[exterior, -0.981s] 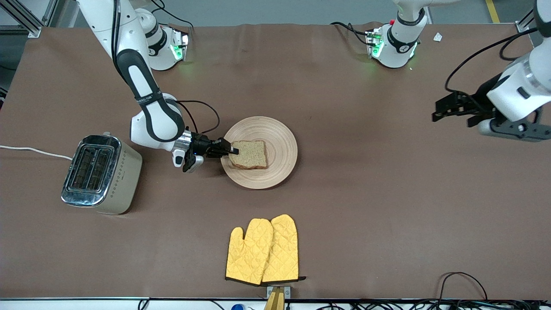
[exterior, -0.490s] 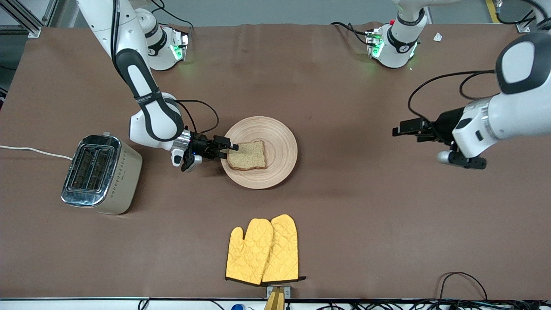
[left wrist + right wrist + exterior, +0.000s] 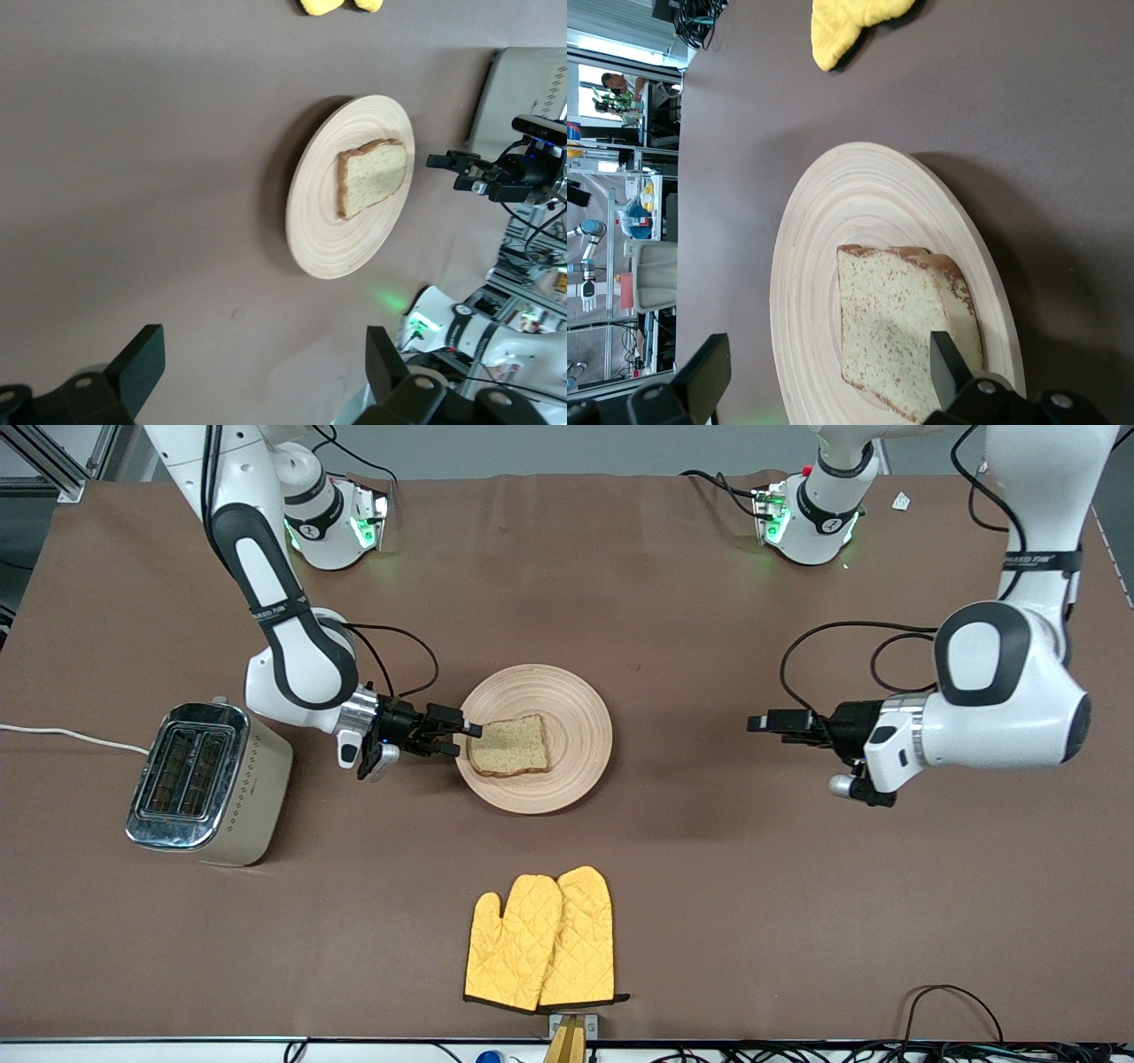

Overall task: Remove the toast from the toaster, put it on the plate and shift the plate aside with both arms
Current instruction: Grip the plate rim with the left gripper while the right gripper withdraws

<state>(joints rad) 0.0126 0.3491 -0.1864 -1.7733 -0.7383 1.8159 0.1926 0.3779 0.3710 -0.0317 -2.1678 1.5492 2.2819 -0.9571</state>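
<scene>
The toast [image 3: 509, 746] lies flat on the plate [image 3: 576, 691], on the half of the plate toward the right arm's end of the table. My right gripper [image 3: 465, 741] hovers low at the plate's rim on the toaster side, open, with its fingers clear of the slice. In the right wrist view the toast [image 3: 899, 336] and the plate [image 3: 806, 266] lie just ahead of my open right gripper [image 3: 828, 367]. My left gripper [image 3: 757, 724] is open over bare table, well off the plate toward the left arm's end. The left wrist view shows the plate [image 3: 328, 230], the toast [image 3: 372, 175] and my left gripper [image 3: 263, 363].
A silver toaster [image 3: 208, 784] stands at the right arm's end of the table, its cord running off the edge. A pair of yellow oven mitts [image 3: 540, 939] lies nearer to the front camera than the plate. Brown table cover lies between the plate and the left gripper.
My right gripper opened, let go of the toast on the plate and drew back slightly toward the toaster. The left arm swung in from its end of the table toward the plate.
</scene>
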